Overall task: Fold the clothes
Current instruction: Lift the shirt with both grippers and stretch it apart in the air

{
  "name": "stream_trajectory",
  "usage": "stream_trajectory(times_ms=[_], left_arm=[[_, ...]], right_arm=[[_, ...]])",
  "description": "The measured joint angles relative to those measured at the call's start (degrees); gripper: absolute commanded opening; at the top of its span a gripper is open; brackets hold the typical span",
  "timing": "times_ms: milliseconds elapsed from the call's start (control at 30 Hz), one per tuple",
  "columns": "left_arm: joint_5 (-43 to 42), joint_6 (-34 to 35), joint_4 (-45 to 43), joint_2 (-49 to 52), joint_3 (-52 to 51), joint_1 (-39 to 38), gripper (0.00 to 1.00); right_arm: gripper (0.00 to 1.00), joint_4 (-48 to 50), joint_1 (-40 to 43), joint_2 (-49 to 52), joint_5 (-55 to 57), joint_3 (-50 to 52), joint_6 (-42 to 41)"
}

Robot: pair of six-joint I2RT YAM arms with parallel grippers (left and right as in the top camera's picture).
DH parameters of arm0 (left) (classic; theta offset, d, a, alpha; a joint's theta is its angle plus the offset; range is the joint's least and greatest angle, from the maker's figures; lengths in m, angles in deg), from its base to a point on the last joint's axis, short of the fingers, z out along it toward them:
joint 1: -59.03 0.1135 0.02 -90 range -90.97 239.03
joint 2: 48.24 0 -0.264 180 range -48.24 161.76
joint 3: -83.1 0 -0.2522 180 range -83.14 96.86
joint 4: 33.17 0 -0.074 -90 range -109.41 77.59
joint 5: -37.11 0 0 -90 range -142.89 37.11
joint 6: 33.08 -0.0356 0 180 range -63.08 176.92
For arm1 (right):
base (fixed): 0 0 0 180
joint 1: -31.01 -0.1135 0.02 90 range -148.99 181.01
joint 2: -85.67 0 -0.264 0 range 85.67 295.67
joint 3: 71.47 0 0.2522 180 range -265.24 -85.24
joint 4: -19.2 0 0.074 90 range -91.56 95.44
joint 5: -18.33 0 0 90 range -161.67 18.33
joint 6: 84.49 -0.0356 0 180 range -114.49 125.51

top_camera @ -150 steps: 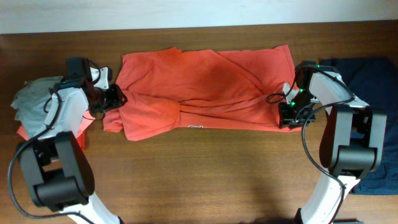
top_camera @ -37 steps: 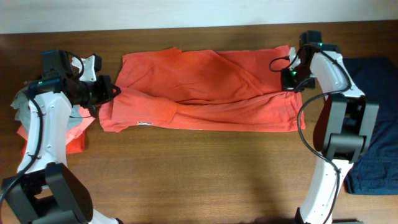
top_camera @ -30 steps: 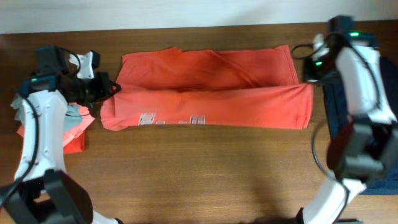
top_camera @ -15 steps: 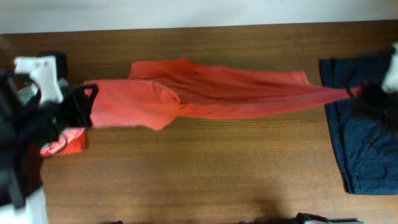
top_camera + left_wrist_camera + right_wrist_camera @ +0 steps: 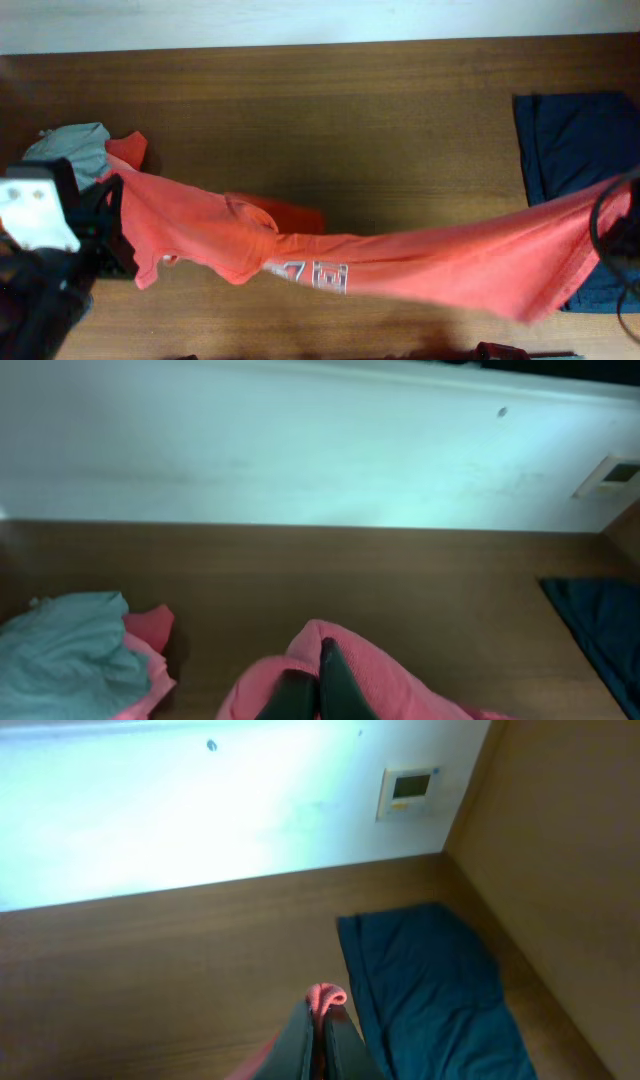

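left fingers (image 5: 340, 690): clamped tight on one end of the orange-red T-shirt (image 5: 450, 270) | right fingers (image 5: 296, 1045): clamped tight on its other end | T-shirt: stretched, sagging above the counter (image 5: 350, 120), lettering showing

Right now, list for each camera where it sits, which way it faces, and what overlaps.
Overhead: above, facing straight down on the brown wooden table and the stretched orange-red cotton T-shirt; left arm and right arm show at the edges.
Left wrist: on the left arm, facing across the table to the white wall; left claw, shut on the T-shirt, shows.
Right wrist: on the right arm, facing the same wall; right claw, shut on the T-shirt, shows.
Shared: all show the flat navy garment.
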Motion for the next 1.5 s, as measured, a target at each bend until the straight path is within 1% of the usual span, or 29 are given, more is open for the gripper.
stream_trajectory(times_ms=[67, 200, 300, 367, 400, 467, 533, 567, 600, 700, 800, 867, 967, 1033, 1167, 1300, 1400, 1433, 1500], left_arm=[[0.1, 0.0, -0.1, 2.9, 0.1, 0.0, 0.00], [-0.9, 0.0, -1.8, 12.9, 0.2, 0.0, 0.01], [-1.9, 0.0, -4.8, 24.5, 0.1, -0.6, 0.00], [-2.6, 0.3, -10.2, 31.6, 0.1, -1.9, 0.01], [-2.8, 0.5, -14.5, 35.7, 0.0, -2.7, 0.00], [-3.1, 1.4, -22.9, 41.8, 0.0, -4.0, 0.01], [-3.6, 2.9, -29.0, 47.0, 0.9, -5.0, 0.01], [-3.9, 3.8, -31.1, 49.6, 2.2, -5.2, 0.00], [-4.4, 5.2, -33.0, 52.9, 5.9, -5.3, 0.01], [-4.9, 6.9, -32.6, 55.9, 17.7, -4.8, 0.00], [-5.4, 7.4, -29.1, 55.4, 32.2, -3.6, 0.01], [-5.4, 7.3, -24.5, 53.8, 40.1, -2.3, 0.01], [-5.4, 6.5, -15.0, 50.3, 46.8, -1.2, 0.00], [-5.3, 4.9, -8.2, 48.5, 48.1, -1.4, 0.00], [-4.0, 0.8, 5.6, 49.0, 47.1, -3.9, 0.00], [-0.1, -3.1, 17.4, 54.9, 41.7, -6.3, 0.00], [1.8, -5.7, 21.8, 59.7, 35.2, -7.2, 0.01], [2.3, -6.9, 24.1, 61.3, 31.4, -7.3, 0.01], [2.9, -8.1, 25.5, 62.4, 26.2, -7.3, 0.01]], right_arm=[[0.04, 0.1, 0.0, 4.0, 0.1, -0.1, 0.0], [0.04, 0.5, 0.0, 15.2, 0.2, -0.2, 0.0], [0.04, 1.8, 0.0, 28.1, 0.1, 0.2, 0.0], [0.04, 4.9, 0.0, 35.3, 0.0, 0.4, 0.0], [0.04, 7.6, -0.1, 38.6, -0.3, 0.4, 0.0], [0.04, 11.5, -0.2, 43.5, -0.9, 0.5, -0.5], [0.04, 14.2, -0.2, 46.7, -1.3, 0.4, -1.6], [0.04, 14.9, -0.2, 47.7, -1.5, -0.1, -2.3], [0.04, 15.8, -0.2, 48.5, -1.5, -2.1, -3.3], [0.04, 14.6, -0.3, 48.7, -1.0, -11.7, -4.4], [0.04, 12.4, -0.3, 47.7, -0.6, -22.5, -4.3], [0.04, 10.1, -0.3, 45.7, -0.5, -27.5, -4.0], [0.04, 7.1, -0.3, 43.5, -0.3, -29.4, -3.7], [0.04, 4.4, -0.3, 43.0, 0.2, -29.3, -3.1], [0.04, -0.4, -0.3, 45.0, 1.7, -25.4, -1.9], [0.04, -1.3, -0.2, 47.9, 3.3, -14.6, -0.4], [0.04, -0.7, -0.2, 49.1, 4.6, -4.5, 0.3], [0.04, -0.7, -0.2, 49.2, 5.0, -0.4, 0.5], [0.04, 0.4, -0.1, 49.2, 5.6, 5.0, 0.7]])
